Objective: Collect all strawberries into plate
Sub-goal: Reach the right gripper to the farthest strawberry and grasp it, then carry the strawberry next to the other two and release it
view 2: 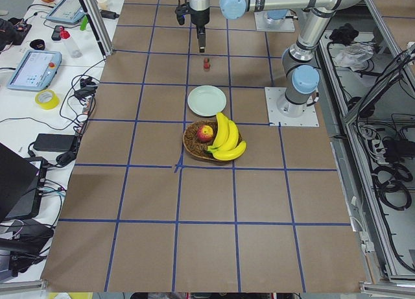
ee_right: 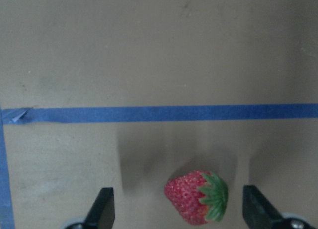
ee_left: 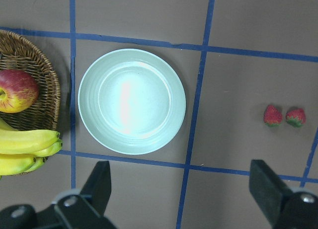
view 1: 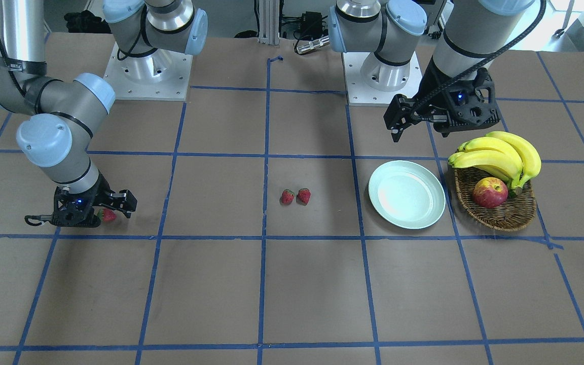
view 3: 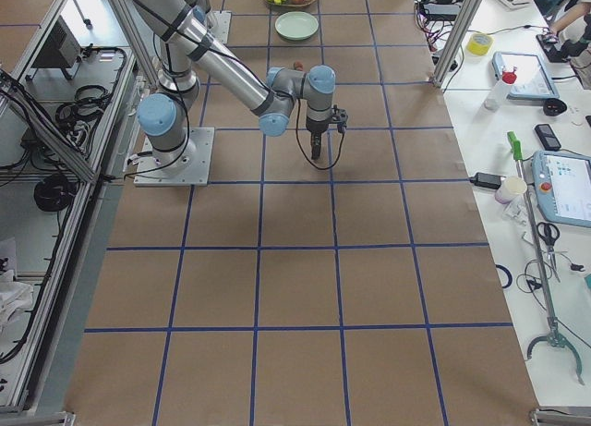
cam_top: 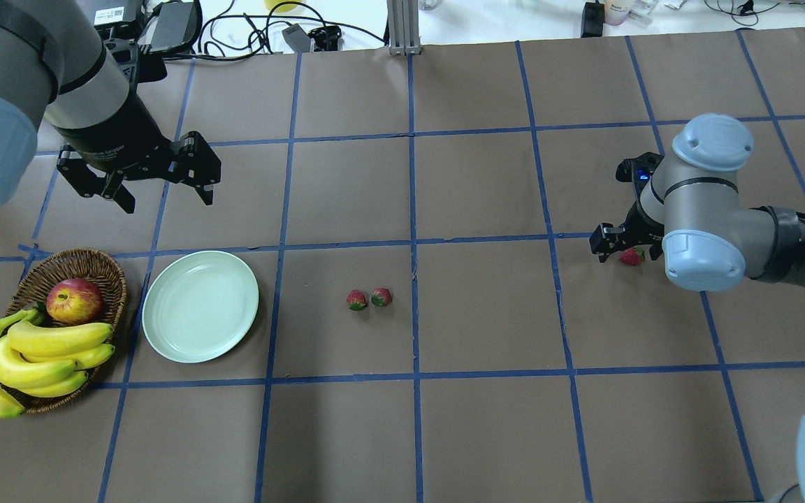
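Strawberry (ee_right: 196, 204) lies within the wide-open right claw (ee_right: 181, 209); left claw (ee_left: 181, 187) hangs spread, empty, near plate (ee_left: 131, 101).

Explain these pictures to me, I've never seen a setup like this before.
These are two robot arms bolted to one table, each ending in two-fingered jaws. Two pictures look down from above, two look from the table's ends, and two come from cameras on the wrists. On the table lie three strawberries: two side by side in the middle and a lone strawberry far off. There is an empty green plate, and beside it a basket holding an apple and bananas. The right arm has its open jaws low on either side of the lone strawberry, not gripping it. The left arm hangs above the table near the plate, jaws open and empty.
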Robot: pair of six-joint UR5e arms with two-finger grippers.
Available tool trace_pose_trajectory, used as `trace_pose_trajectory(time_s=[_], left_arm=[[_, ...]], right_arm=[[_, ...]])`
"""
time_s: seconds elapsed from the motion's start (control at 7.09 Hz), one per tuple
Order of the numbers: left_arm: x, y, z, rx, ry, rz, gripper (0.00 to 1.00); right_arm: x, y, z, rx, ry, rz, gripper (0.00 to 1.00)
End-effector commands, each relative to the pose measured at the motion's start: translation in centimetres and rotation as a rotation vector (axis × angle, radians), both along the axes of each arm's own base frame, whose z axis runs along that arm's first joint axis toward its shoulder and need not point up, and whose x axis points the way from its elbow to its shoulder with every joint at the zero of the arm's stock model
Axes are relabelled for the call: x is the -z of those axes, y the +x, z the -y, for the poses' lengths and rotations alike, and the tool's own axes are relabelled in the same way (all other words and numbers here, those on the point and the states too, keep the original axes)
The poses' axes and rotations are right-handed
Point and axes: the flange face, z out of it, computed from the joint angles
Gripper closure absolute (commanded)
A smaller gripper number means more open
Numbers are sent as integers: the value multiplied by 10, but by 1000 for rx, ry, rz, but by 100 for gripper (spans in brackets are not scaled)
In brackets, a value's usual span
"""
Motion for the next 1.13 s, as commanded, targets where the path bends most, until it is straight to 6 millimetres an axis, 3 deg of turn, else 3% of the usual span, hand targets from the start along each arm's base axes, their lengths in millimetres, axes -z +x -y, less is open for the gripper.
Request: trace_pose_trajectory(time_s=[0.0, 0.28, 0.42, 0.56, 0.71, 0.85, 0.99], left_arm=[[2, 1, 1, 0, 2, 1, 0], [3, 1, 1, -1, 5, 3, 0], [3, 1, 1, -1, 7, 3, 0], [3, 1, 1, -1, 7, 3, 0], [3, 1, 1, -1, 7, 4, 0], [3, 1, 1, -1, 7, 4, 0], [5, 1, 3, 1, 12, 4, 0]], right_arm=[[3, -2, -1, -3, 9, -6, 52], [2, -4, -1, -59, 22, -32, 85], [-3, -5, -2, -61, 15, -42, 94], [-13, -3, 4, -56, -1, -44, 95], [-32, 18, 7, -82, -10, -32, 95], [-55, 75, 7, -40, -29, -31, 96], [-70, 150, 3, 3, -50, -24, 96]])
